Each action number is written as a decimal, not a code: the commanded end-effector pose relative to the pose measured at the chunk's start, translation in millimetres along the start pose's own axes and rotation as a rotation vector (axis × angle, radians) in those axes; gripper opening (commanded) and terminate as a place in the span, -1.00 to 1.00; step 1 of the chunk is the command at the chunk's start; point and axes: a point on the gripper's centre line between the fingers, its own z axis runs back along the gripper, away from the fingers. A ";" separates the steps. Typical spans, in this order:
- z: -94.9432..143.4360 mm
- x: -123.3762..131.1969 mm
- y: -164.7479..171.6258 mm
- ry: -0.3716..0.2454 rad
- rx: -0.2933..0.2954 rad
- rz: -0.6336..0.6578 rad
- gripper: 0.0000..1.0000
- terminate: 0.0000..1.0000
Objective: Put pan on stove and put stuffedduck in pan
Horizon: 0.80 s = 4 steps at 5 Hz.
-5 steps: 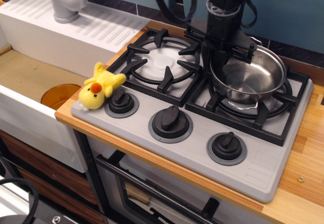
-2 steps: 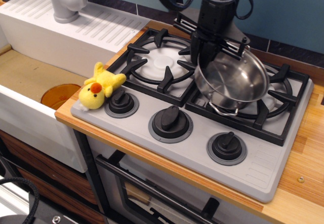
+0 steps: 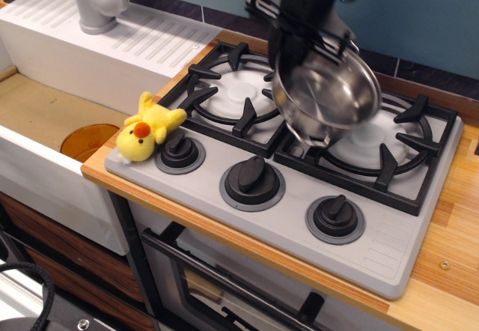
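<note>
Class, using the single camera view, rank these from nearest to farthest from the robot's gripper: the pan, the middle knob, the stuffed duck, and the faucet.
1. The pan: held by the gripper at its rim, lifted and tilted over the stove.
2. The middle knob: front centre of the stove, below the pan.
3. The stuffed duck: front left corner of the stove.
4. The faucet: far left, behind the sink.

One fixed camera looks down obliquely from the front-right onto the stove (image 3: 224, 219) at middling range.
</note>
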 end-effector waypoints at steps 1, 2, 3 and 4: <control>26.9 21.4 52.2 -0.089 0.035 -0.037 -1.00 -1.00; 24.2 22.8 70.2 -0.088 0.047 -0.053 -1.00 -1.00; 18.7 22.0 82.0 -0.079 0.056 -0.068 -1.00 -1.00; 8.2 19.9 91.7 -0.076 0.042 -0.070 -1.00 -1.00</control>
